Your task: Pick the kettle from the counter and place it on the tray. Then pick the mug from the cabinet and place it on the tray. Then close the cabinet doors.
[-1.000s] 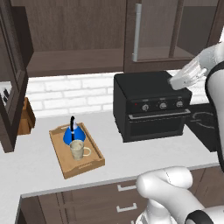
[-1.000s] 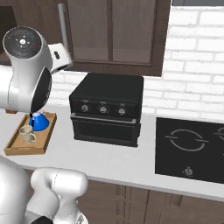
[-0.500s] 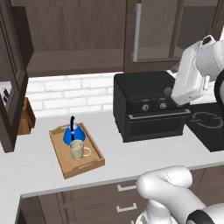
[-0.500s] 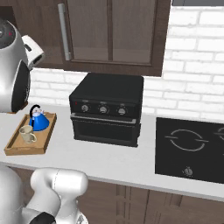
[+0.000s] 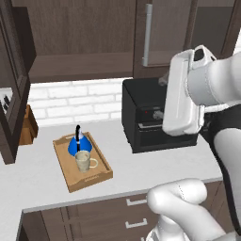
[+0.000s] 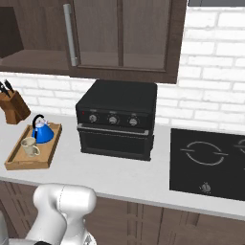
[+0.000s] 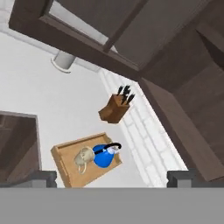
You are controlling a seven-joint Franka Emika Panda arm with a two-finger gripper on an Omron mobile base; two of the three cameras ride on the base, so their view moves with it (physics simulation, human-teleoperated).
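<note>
The white arm (image 5: 188, 94) covers the right part of the black oven (image 5: 146, 117) in the left base view. There the left cabinet door (image 5: 9, 89) is cut by the picture's edge, and hides part of the knife block (image 5: 29, 126).

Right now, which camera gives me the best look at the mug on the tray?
The left base view: the mug stands unobstructed in the tray, handle visible, in front of the kettle. The right base view shows it smaller; in the hand view it is blurry beside the kettle.
</note>
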